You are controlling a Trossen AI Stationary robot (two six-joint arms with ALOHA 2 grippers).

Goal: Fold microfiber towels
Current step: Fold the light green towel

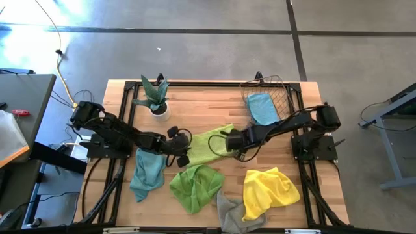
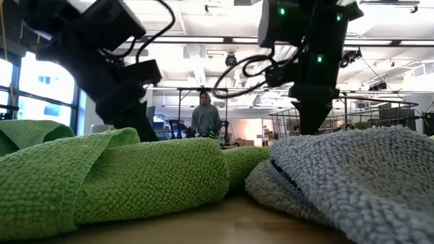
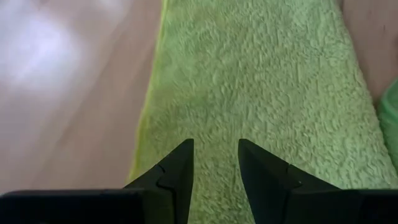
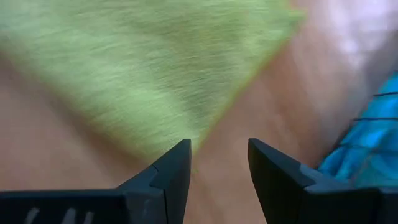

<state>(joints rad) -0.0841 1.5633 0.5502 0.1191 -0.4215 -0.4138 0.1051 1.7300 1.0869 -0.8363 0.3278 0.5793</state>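
A lime green towel (image 1: pixel 211 144) lies spread flat at the table's middle. My left gripper (image 1: pixel 182 149) is open over its left end (image 3: pixel 249 93). My right gripper (image 1: pixel 233 143) is open at its right edge, over bare wood beside a corner (image 4: pixel 273 25). A second lime green towel (image 1: pixel 196 186) lies crumpled near the front, with a teal towel (image 1: pixel 148 172) to its left. A yellow towel (image 1: pixel 268 190) and a grey towel (image 1: pixel 231 211) lie at the front right. Another teal towel (image 1: pixel 263 107) lies in the wire basket (image 1: pixel 279 88).
A potted plant (image 1: pixel 155 97) stands at the far left of the table. The copper wire basket stands at the far right. In the low view the crumpled green towel (image 2: pixel 135 176) and the grey towel (image 2: pixel 352 176) fill the foreground. A person (image 2: pixel 205 115) stands far behind the table.
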